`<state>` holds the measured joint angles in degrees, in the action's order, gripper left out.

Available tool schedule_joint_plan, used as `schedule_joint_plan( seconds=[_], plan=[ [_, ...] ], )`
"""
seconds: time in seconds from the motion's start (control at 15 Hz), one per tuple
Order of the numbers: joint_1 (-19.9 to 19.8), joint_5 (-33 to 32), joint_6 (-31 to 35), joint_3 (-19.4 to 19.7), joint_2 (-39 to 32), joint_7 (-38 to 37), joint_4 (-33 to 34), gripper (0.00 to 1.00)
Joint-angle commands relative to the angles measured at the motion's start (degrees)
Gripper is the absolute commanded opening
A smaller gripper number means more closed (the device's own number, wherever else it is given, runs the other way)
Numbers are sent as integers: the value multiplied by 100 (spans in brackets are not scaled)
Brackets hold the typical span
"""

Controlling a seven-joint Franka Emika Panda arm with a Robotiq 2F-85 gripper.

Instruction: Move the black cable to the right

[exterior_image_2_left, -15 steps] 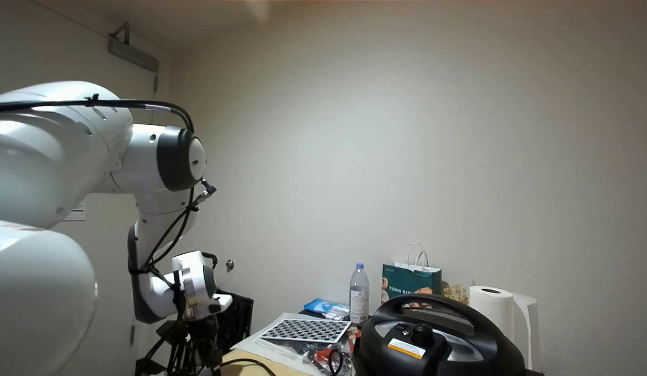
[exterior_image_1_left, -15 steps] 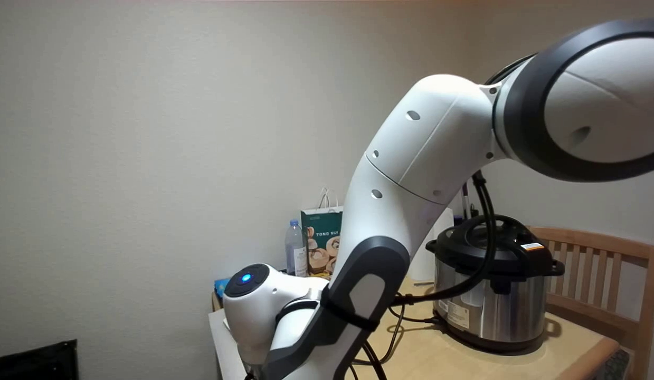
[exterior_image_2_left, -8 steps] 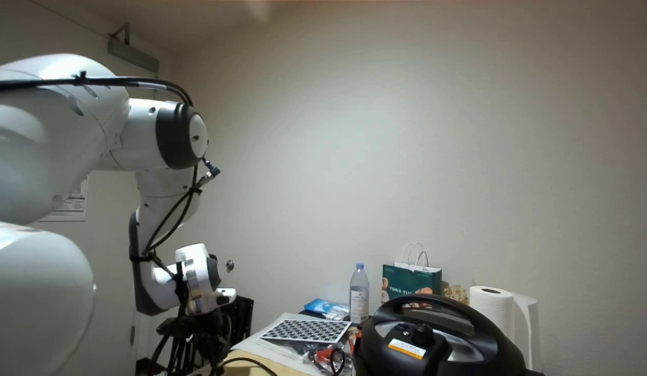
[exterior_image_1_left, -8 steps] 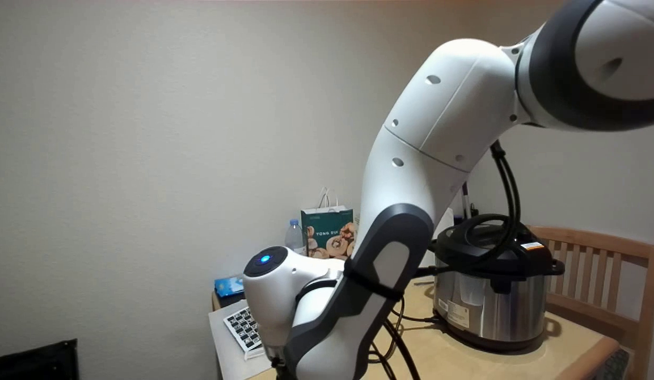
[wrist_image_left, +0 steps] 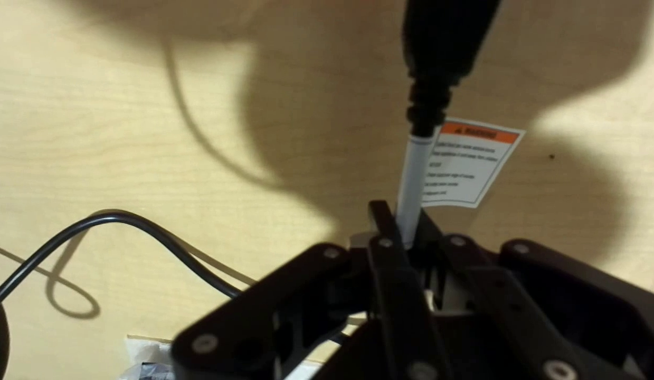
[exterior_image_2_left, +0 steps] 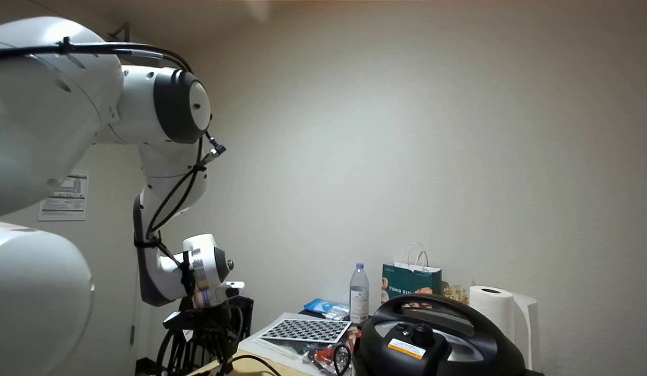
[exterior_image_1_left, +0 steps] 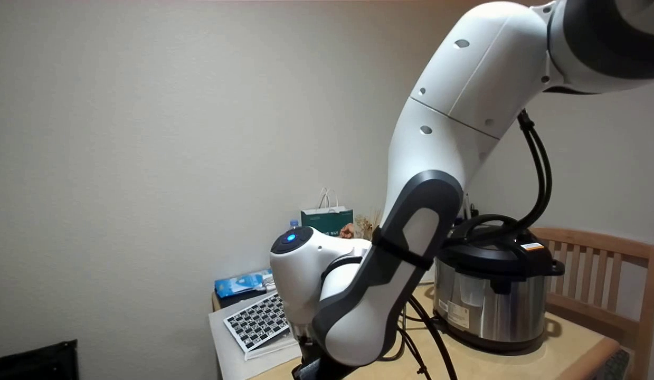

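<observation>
Wide tabletop [wrist_image_left: 121, 158] both sides of the gripper [wrist_image_left: 402, 212], black cable [wrist_image_left: 427, 100] between jaws.

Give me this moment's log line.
claw: shut on black cable at its white sleeve | warning tag: beside white sleeve | cooker: on table | task: not yet released

I read "WARNING" on the orange-banded white label [wrist_image_left: 469, 164] on the thin black cable [wrist_image_left: 428, 100]; "TONG SUI" on the green paper bag [exterior_image_2_left: 411, 281]. Other print: blurred.
</observation>
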<state>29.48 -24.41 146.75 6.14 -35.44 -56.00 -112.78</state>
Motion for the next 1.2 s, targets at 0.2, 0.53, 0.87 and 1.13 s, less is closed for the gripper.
schedule_joint_plan(
  seconds=[0.2,0.53,0.87,1.13],
  plan=[
    [-203,-720,-367,609,351,97,-312,4],
    [-458,-954,-324,669,224,-75,-80,17],
    [-463,-1100,-467,753,267,-11,-111,4],
    [-595,-1744,-1295,1120,554,-321,-192,4]
  ],
)
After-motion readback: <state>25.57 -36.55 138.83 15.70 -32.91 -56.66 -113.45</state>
